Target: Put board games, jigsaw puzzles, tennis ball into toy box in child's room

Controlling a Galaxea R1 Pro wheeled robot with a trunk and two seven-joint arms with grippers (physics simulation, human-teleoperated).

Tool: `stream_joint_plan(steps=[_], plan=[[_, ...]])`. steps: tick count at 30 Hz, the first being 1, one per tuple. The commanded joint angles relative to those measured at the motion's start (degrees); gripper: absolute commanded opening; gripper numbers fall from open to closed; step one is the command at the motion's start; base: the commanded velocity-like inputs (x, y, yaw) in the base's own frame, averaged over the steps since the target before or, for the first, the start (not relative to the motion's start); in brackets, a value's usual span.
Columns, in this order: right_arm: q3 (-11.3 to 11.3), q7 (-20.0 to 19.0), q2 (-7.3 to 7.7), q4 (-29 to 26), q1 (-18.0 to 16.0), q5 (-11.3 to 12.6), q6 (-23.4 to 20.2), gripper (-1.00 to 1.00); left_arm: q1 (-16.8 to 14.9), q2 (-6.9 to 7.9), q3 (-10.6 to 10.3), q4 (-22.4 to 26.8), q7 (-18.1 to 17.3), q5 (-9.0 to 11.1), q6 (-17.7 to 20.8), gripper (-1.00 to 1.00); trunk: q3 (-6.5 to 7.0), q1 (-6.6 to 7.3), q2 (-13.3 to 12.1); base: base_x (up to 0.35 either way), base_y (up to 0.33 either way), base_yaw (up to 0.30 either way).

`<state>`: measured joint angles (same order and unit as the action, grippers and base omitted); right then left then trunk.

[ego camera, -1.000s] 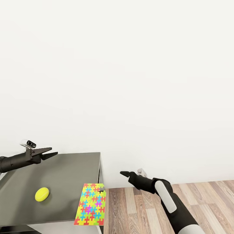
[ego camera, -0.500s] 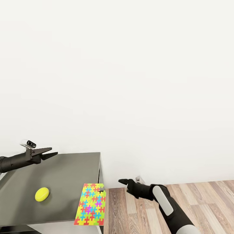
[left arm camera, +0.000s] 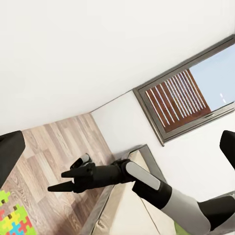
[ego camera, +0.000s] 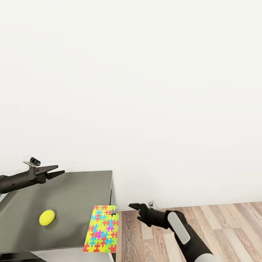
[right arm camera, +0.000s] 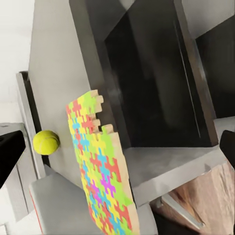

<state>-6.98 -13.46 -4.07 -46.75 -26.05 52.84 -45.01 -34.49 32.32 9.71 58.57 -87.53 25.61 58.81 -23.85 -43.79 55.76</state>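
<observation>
Two toys lie on the grey table (ego camera: 72, 185): a yellow-green ball (ego camera: 47, 217) near its left part, and a flat puzzle (ego camera: 102, 228) of bright interlocking pieces in red, yellow, green, blue and purple. The puzzle rests at the table's right front corner, one edge jutting slightly past the side. Ball and puzzle are well apart. In the right wrist view the puzzle (right arm camera: 100, 166) has a notched top edge, with the ball (right arm camera: 46, 142) beyond it. The left gripper (ego camera: 54, 171) hangs over the table's back left, its fingers spread apart. The right gripper (ego camera: 134, 207) hovers over the wood floor (ego camera: 225, 225) just right of the table, fingers parted and holding nothing.
</observation>
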Motion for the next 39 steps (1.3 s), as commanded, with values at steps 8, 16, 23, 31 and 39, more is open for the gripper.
stream_joint_plan(steps=[8, 16, 23, 31, 39], plan=[[-0.4, -8.6, -0.99, 3.6, 0.1, -0.4, -0.1, 1.0, 0.6, 0.1, 0.1, 0.0, -0.2, 0.0, 0.6, 1.0, -0.06, 0.0, 0.0, 0.0, 0.0, 0.0], [-0.3, -10.6, -1.75, 4.0, 0.0, -0.4, -3.7, 1.0, 0.6, 0.11, 0.2, 0.0, -0.2, 0.0, 0.6, 1.0, -0.06, 0.0, 0.0, 0.0, 0.0, 0.0], [-0.1, -10.8, -1.62, 4.0, 0.0, -0.3, -5.2, 1.0, 0.7, 0.11, 0.2, 0.0, -0.2, 0.1, 0.6, 1.0, -0.06, 0.0, 0.0, 0.0, 0.0, 0.0], [0.1, -10.9, -1.32, 4.1, 0.0, -0.3, -5.4, 1.0, 0.7, 0.11, 0.2, 0.1, -0.2, 0.1, 0.6, 1.0, -1.14, -1.32, 2.5, 0.0, 0.0, 0.0], [0.0, -11.0, -1.26, 4.1, 0.0, -0.4, -5.4, 1.0, 0.7, 0.11, 0.2, 0.1, -0.2, 0.1, 0.6, 1.0, -2.58, -3.08, 5.7, 0.0, 0.0, 0.0]])
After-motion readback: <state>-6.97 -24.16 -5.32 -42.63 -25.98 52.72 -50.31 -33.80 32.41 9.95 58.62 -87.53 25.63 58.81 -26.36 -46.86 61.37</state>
